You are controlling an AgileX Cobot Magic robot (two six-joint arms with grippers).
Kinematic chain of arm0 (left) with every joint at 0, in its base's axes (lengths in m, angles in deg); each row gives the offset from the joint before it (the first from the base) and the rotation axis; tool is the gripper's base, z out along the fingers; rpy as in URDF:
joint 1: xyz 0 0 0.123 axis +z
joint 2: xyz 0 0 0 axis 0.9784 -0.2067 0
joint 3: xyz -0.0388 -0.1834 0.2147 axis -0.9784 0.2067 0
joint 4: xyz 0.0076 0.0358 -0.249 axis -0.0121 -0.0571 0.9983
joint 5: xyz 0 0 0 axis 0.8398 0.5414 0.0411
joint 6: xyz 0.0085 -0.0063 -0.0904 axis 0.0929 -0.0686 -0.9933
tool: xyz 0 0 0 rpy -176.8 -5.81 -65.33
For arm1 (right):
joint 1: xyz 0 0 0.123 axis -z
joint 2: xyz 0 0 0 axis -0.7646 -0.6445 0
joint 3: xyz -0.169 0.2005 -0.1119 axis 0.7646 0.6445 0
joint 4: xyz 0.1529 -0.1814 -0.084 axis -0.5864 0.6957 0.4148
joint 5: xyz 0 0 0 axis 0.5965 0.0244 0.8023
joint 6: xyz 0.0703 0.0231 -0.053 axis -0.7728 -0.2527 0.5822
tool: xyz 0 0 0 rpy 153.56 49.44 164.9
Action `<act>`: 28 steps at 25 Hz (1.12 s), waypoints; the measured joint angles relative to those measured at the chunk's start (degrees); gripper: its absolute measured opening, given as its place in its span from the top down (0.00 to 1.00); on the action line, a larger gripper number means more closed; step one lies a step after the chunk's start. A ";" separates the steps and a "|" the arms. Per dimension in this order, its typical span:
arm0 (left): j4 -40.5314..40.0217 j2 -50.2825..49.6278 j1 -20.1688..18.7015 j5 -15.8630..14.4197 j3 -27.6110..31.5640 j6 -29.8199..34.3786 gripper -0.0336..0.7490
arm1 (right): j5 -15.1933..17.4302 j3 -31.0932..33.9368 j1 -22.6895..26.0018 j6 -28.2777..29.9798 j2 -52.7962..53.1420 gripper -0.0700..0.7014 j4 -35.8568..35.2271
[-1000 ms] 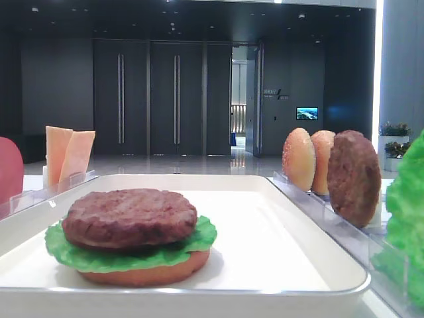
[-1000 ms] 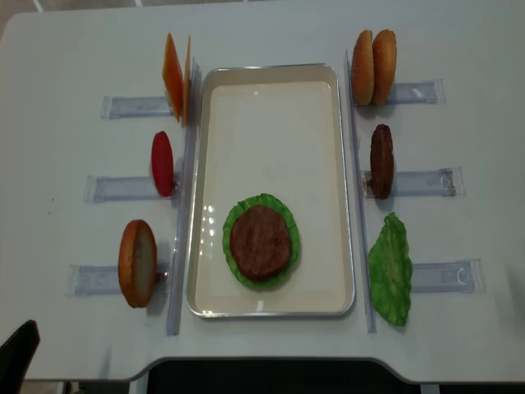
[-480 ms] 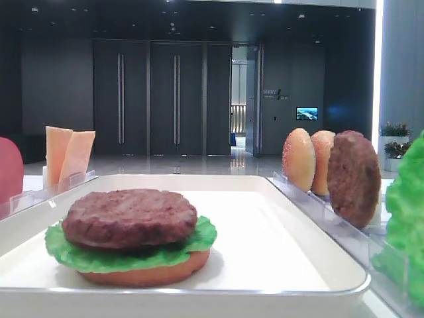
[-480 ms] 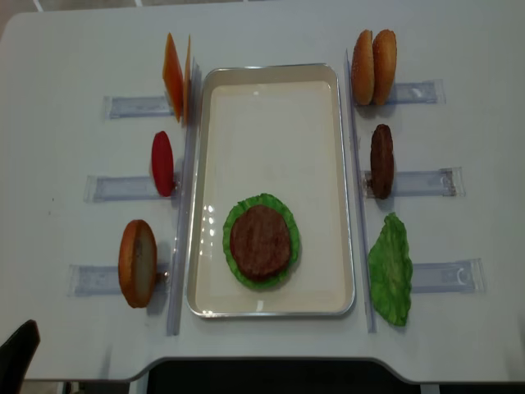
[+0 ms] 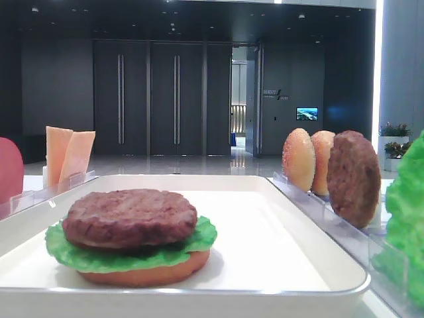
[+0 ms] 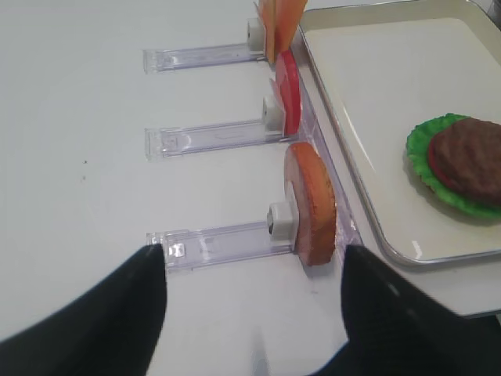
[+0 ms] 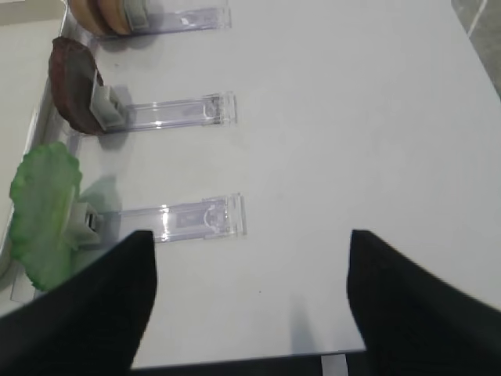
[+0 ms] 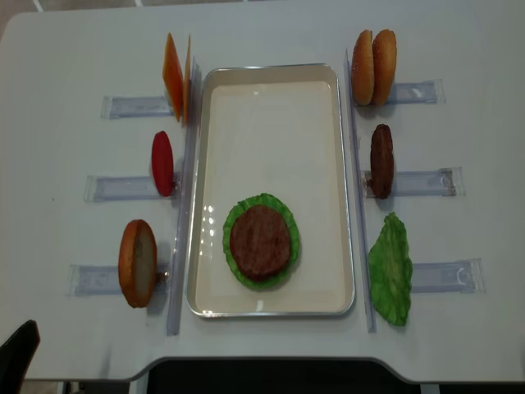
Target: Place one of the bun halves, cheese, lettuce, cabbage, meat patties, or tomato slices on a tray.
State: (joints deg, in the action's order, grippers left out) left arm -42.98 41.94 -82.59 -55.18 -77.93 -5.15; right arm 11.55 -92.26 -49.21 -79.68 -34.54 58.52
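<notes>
Realsense view, looking straight down: one white tray (image 8: 271,98) sits mid-frame on the tabletop (image 8: 459,41). In its lower half lies one stack: a meat patty (image 8: 260,242) on a lettuce leaf (image 8: 234,220). Counted off the tray: two cheese slices (image 8: 174,75) upright at upper left, one tomato slice (image 8: 162,162) at left centre, one bun half (image 8: 137,262) at lower left, two bun halves (image 8: 373,66) at upper right, one spare patty (image 8: 381,160) at right centre, one spare lettuce leaf (image 8: 390,269) at lower right. Six clear racks (image 8: 426,182) hold them, three on each side. The tray's upper half is bare. A dark corner shows at the frame's lower left; which part it is I cannot tell.

Exterior high view, low and level: only this one shows an orange bun base (image 5: 149,271) under the lettuce in the stack.

Right wrist view: the right claw (image 7: 250,301) stands wide, holding nothing, its two dark fingers (image 7: 86,313) at the bottom of the frame over open tabletop near the front edge, with the spare lettuce and patty at upper left.

Left wrist view: the left claw (image 6: 254,313) likewise stands wide and empty, low in frame, with the lower-left bun half just above it and the tray rim at right.
</notes>
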 joint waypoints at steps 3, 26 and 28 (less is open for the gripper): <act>0.00 0.00 0.00 0.00 0.00 0.00 0.27 | -0.02 0.58 0.00 -0.04 3.33 0.27 0.28; 0.00 0.00 0.00 0.00 0.00 0.00 0.27 | -5.19 2.81 0.00 0.45 4.15 0.27 0.80; 0.00 0.00 0.00 0.00 0.00 0.00 0.27 | -5.19 2.81 0.00 0.45 4.15 0.27 0.80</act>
State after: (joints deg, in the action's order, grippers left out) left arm -42.98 41.94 -82.59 -55.18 -77.93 -5.15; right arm 6.36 -89.45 -49.21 -79.23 -30.39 59.32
